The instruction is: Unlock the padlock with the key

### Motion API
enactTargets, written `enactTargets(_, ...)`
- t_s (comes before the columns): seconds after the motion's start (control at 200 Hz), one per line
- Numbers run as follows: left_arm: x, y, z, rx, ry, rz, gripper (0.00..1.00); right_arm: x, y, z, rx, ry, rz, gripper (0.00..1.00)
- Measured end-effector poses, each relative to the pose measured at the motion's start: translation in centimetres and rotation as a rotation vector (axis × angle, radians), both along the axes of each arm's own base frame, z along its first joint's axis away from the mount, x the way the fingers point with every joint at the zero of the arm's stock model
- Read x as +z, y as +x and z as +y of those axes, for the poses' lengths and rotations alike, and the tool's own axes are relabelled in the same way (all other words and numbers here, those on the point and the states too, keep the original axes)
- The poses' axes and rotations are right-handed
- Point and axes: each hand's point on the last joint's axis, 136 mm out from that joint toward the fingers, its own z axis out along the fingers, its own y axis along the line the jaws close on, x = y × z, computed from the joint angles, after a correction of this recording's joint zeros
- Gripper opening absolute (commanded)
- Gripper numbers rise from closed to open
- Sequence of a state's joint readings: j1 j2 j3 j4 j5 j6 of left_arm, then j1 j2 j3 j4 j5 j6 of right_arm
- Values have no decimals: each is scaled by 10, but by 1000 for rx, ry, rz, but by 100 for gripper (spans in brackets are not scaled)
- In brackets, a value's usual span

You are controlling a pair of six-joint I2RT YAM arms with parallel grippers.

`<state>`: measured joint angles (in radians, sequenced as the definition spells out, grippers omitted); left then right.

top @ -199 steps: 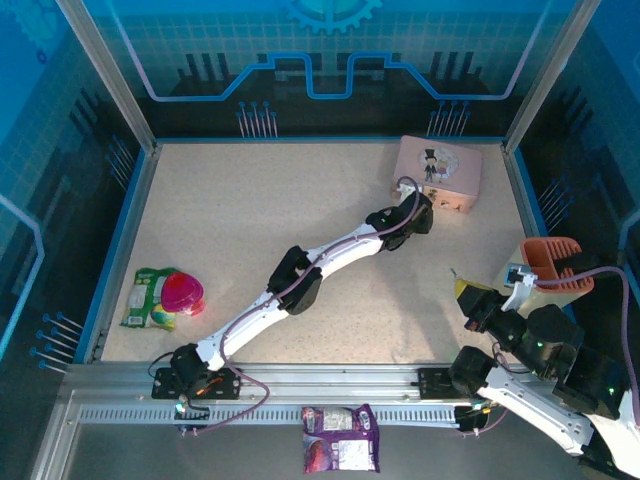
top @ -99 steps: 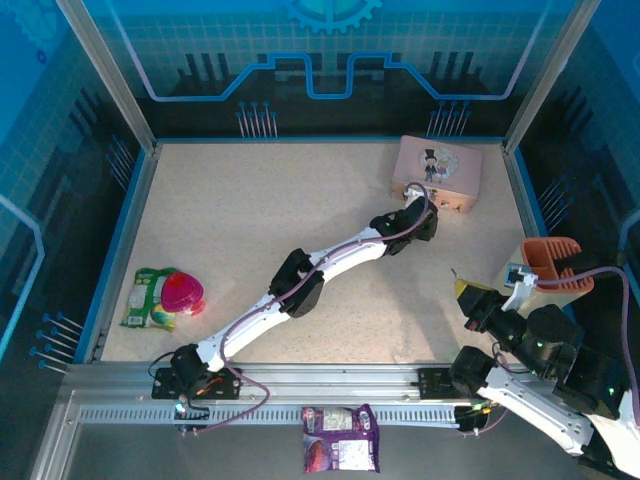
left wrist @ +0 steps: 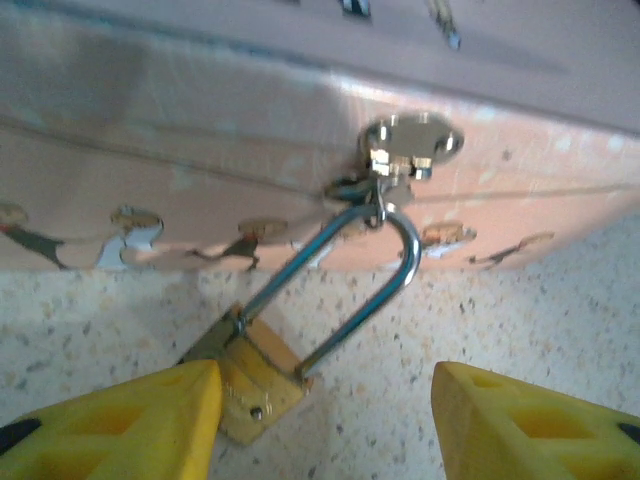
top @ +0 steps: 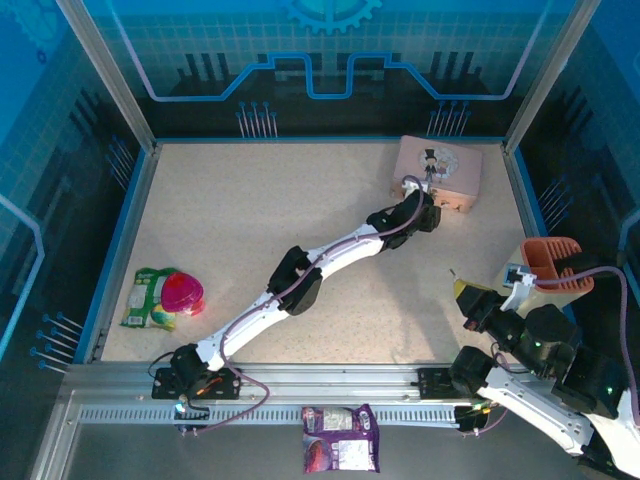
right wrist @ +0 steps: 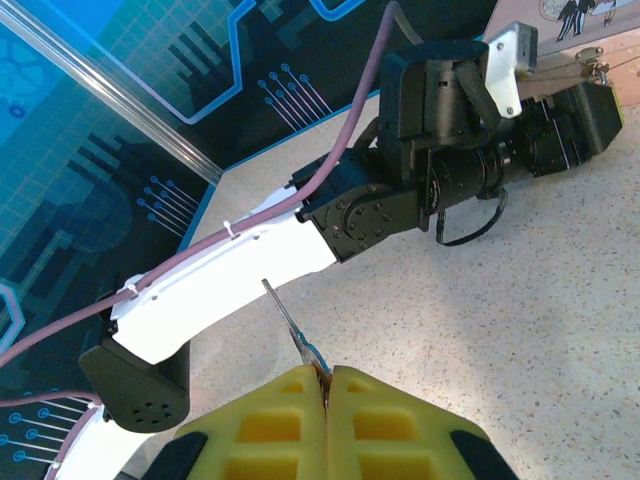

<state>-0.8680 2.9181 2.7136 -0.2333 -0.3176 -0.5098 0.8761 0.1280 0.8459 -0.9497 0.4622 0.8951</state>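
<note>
Left gripper [left wrist: 325, 425]: jaws stand well apart, holding nothing
Padlock [left wrist: 252, 378]: just ahead of the left gripper and between its pads; the brass body lies on the table [left wrist: 90, 320], tucked against the pad at the wrist view's left, contact unclear
Shackle: slants up and away from the fingertips, hooked through the hasp [left wrist: 408, 148]
Box [left wrist: 200, 150]: its pink front wall stands across the whole width just beyond the padlock, closing the way ahead
Room, left: bare table between the padlock body and the other pad [left wrist: 530, 420]
Right gripper [right wrist: 325, 385]: pads pressed together, pinching the key [right wrist: 288, 320]
Key: thin blade sticks up and forward out of the fingertips
Room, right: open table ahead; the left arm [right wrist: 230, 260] crosses farther ahead, well apart from the key tip
</note>
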Motion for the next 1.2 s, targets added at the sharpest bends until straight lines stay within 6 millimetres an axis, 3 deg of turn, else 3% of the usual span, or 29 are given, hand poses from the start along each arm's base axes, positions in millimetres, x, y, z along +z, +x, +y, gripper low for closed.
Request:
enactTargets(0.22,8,17,7,48,-79,-6,56,-2,0,1,1,3,6,0)
enactTargets(0.41,-1,24,10,69,-140,32,53,-2,2,3,1,7,3,0)
enactTargets(0.605,-11,22,6,63,-189,83,52,0,2,4,3,20,-2,0)
enactTargets(0.72,-9,22,2,51,-236,108,45,1,2,5,6,31,0,0)
enactTargets(1.071,-13,16,-4,31,-270,148,38,-3,1,8,12,55,18,0)
enactTargets(1.201,-16,13,-5,26,-263,158,30,-4,1,7,10,58,23,0)
